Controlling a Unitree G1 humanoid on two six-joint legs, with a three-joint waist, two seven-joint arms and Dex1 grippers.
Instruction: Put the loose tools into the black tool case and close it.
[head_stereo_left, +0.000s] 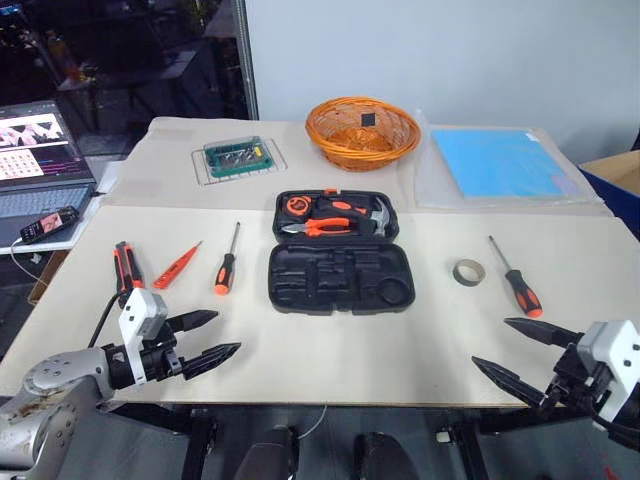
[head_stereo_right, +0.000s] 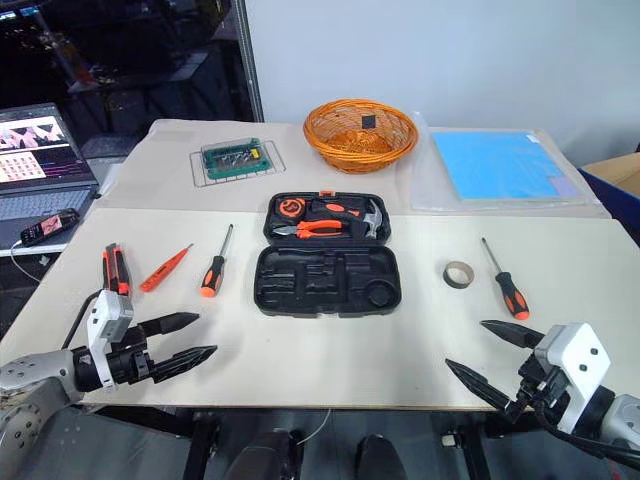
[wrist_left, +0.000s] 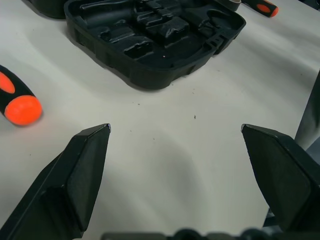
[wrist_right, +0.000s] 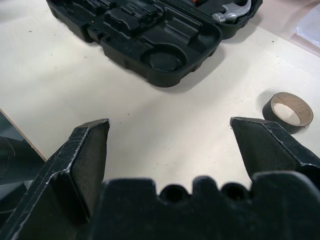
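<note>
The black tool case (head_stereo_left: 340, 280) lies open at the table's centre. Its near half has bare recesses, and its far half holds a hammer, pliers and a tape measure. To its left lie a stubby utility knife (head_stereo_left: 127, 268), a thin orange tester screwdriver (head_stereo_left: 178, 265) and a grey-shafted screwdriver (head_stereo_left: 227, 262). To its right lie a grey tape roll (head_stereo_left: 467, 271) and a second screwdriver (head_stereo_left: 515, 277). My left gripper (head_stereo_left: 228, 332) hovers open near the front left edge, and my right gripper (head_stereo_left: 490, 341) hovers open at the front right. Both are empty.
Along the back of the table stand an orange wicker basket (head_stereo_left: 362, 130), a green tray of bits (head_stereo_left: 236, 157) and a blue sheet in plastic (head_stereo_left: 500, 163). A laptop (head_stereo_left: 40, 160) and a phone (head_stereo_left: 48, 225) sit off the left edge.
</note>
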